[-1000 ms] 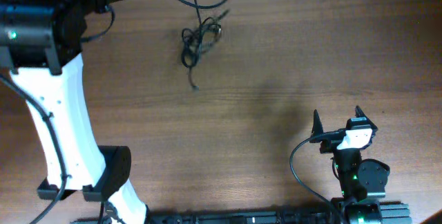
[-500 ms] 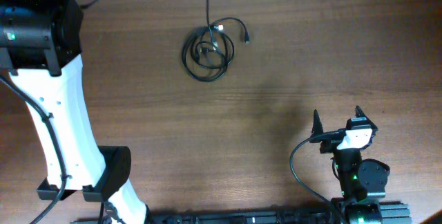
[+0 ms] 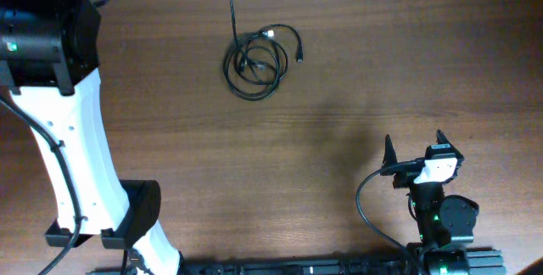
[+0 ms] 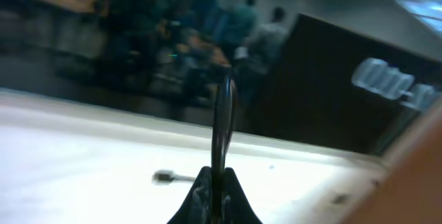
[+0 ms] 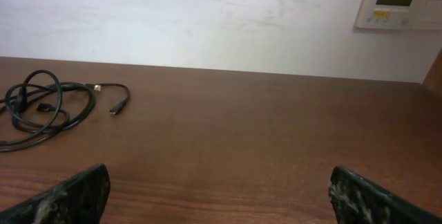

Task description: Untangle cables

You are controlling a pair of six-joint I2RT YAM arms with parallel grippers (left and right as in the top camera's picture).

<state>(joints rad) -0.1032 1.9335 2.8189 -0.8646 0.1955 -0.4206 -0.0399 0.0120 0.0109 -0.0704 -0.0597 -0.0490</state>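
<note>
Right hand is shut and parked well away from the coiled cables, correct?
No: the right hand is open, its fingers spread wide in the right wrist view. It is parked well away from the coiled cables.

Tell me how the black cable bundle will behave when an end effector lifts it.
Probably floppy: the cables lie in loose, curling loops. Likely light, since the cords are thin. Lifting one strand may drag the rest, because the loops overlap.

cables (image 3: 252,61) | thin, black | loose tangled coil, lying flat | one strand stretched straight toward far side
</note>
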